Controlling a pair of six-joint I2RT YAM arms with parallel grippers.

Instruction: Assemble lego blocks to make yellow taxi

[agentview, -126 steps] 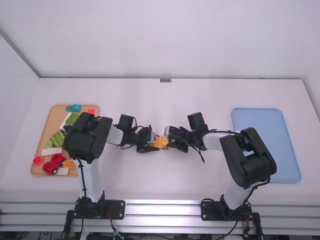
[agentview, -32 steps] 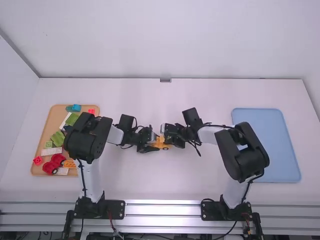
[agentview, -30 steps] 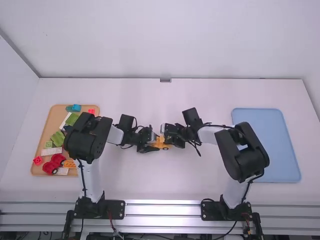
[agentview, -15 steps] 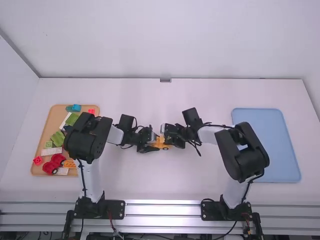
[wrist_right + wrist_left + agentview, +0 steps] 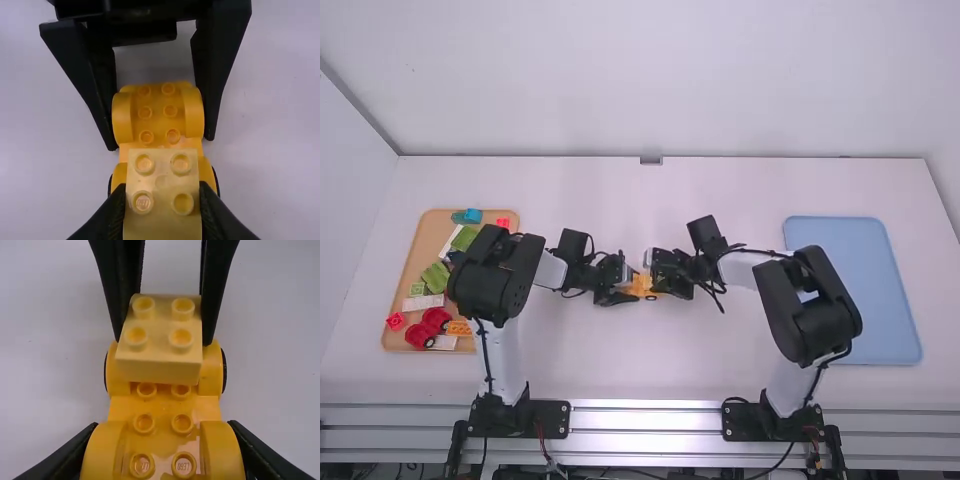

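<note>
We saw the left gripper (image 5: 622, 289) clamped on the yellow car base (image 5: 164, 407), with one finger at each side. The right gripper (image 5: 661, 273) was closed around the pale yellow block (image 5: 162, 192), which had four studs and which it pinched from two sides. This block was over the end of the car base that was nearer to the right gripper; if it touched the base, we could not tell. The base had two pairs of rounded fenders (image 5: 193, 111), and its studs showed between them. Both grippers met above the middle of the white table (image 5: 640, 370).

Farther out, on the left side, we saw the wooden tray (image 5: 423, 235), partly behind the left arm (image 5: 492, 280). In it were green blocks (image 5: 435, 276), red rounded pieces (image 5: 420, 335), an orange brick (image 5: 460, 328) and a blue block (image 5: 473, 215). On the right side lay the blue tray (image 5: 882, 280), partly behind the right arm (image 5: 817, 325).
</note>
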